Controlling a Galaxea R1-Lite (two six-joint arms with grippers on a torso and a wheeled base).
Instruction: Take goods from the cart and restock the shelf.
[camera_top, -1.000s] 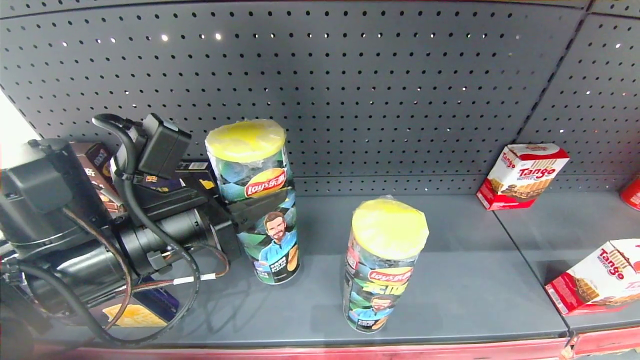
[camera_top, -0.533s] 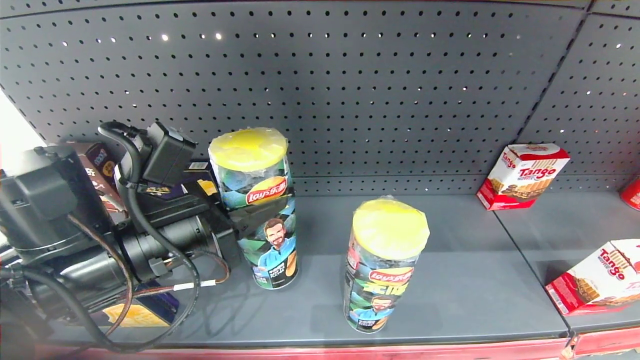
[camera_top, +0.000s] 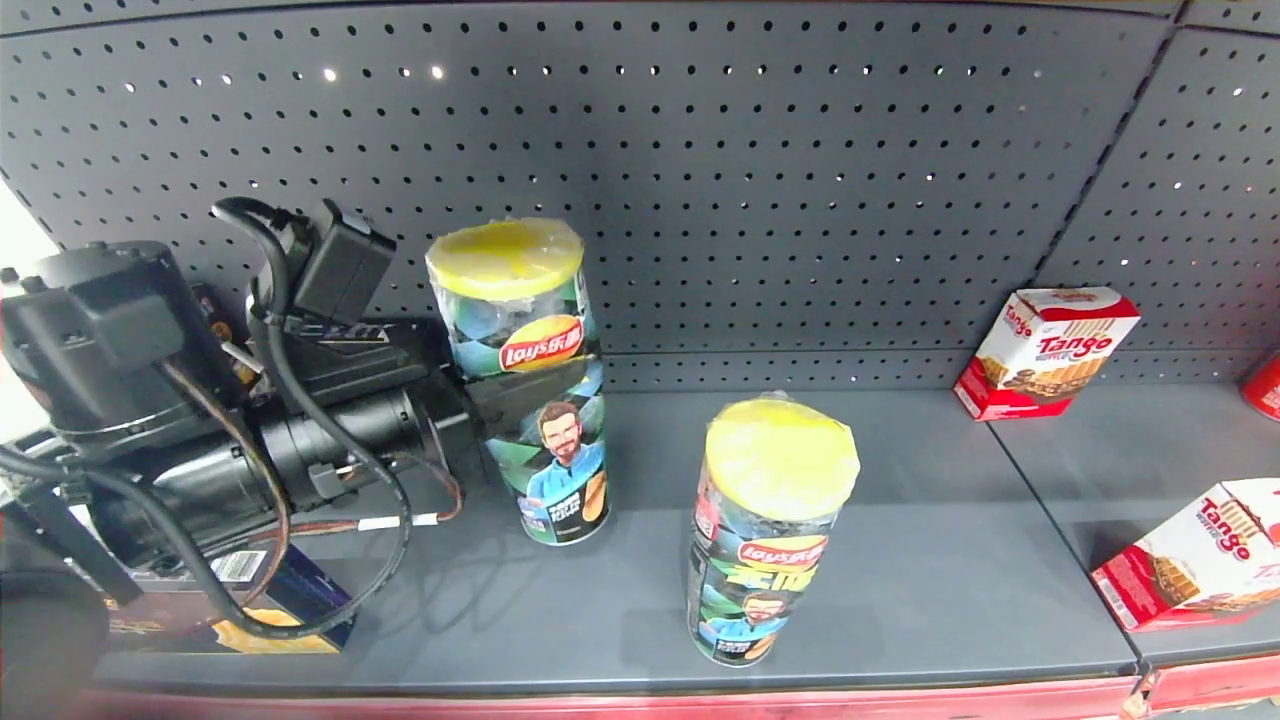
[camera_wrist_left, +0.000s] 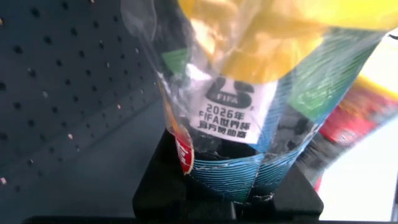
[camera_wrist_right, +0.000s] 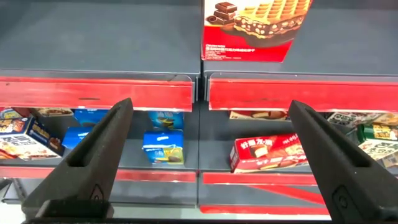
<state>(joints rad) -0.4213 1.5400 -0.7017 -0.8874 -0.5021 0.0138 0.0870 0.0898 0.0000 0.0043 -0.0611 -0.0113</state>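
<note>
Gripping one chip can (camera_top: 520, 330) at mid-body, left end effector (camera_top: 505, 400) holds it slightly tilted over the shelf (camera_top: 940, 560); second can (camera_top: 770, 540) already stands there; right end effector (camera_wrist_right: 210, 106) spread, empty; set-down likely remaining.

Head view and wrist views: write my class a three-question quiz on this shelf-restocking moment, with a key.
1. True or false: the left end effector is shut on a chip can.
2. The lid of the second chip can, standing alone on the shelf, is: A red, B yellow, C blue.
3. Fill in: the right end effector is ____ and holds nothing.
Key: 1 true; 2 B; 3 open.
</note>
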